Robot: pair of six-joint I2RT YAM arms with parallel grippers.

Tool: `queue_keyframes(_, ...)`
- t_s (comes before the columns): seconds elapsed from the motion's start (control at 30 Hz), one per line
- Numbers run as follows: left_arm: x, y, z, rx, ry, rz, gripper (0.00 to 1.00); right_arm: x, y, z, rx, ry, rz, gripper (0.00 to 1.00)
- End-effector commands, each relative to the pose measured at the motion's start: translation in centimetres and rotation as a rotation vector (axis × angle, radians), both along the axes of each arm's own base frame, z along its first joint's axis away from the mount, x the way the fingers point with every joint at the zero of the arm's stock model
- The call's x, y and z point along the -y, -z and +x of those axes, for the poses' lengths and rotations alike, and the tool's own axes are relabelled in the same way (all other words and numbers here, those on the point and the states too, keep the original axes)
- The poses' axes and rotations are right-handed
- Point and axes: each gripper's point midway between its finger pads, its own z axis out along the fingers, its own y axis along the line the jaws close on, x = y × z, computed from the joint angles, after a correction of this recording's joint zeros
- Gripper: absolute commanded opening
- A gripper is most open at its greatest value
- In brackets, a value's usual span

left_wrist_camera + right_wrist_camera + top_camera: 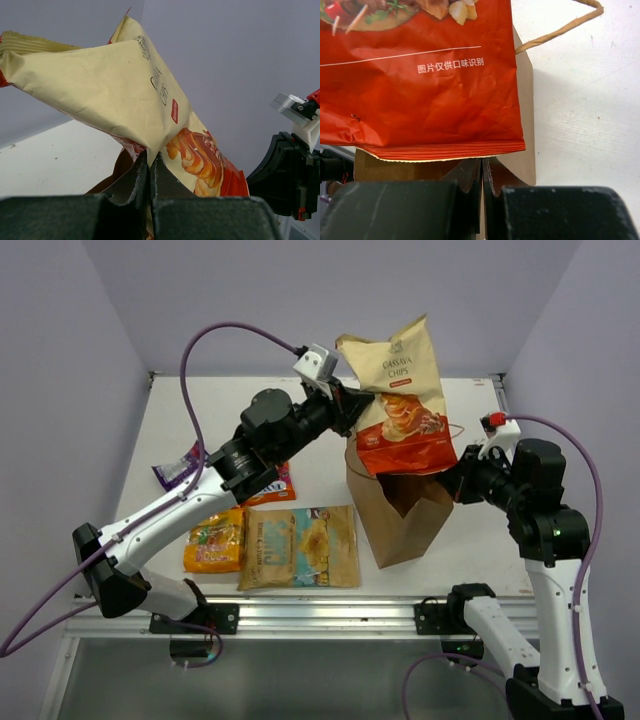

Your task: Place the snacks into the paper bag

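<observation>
Hanging over the tall brown kraft paper bag (400, 530) from above, the red-and-cream crinkly chip packet (405, 390) is judged light and slippery. Left wrist: the left hand (150, 164) is clenched on its side edge, a sound hold. Right wrist: the right hand (483, 169) is clamped on the bag's rim.

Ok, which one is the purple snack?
Find the brown paper bag standing mid-table, then look far left, past the left arm. Near the table's left edge a small packet peeks from under that arm. It is the only purple one, and the farthest left.
</observation>
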Motion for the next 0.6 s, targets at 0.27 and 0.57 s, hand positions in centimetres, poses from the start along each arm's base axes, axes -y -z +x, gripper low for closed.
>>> queue_keyframes(0.27, -1.4, 4.2, 0.1, -0.008, -0.117, 0.258, 0.0, -0.2, -0.2, -0.6, 0.013, -0.02, 0.003, 0.0)
queue_keyframes(0.57, -3.2, 9.7, 0.5, -0.045, -0.185, 0.438, 0.0, 0.1, -0.7, -1.1, 0.022, -0.006, -0.012, 0.0)
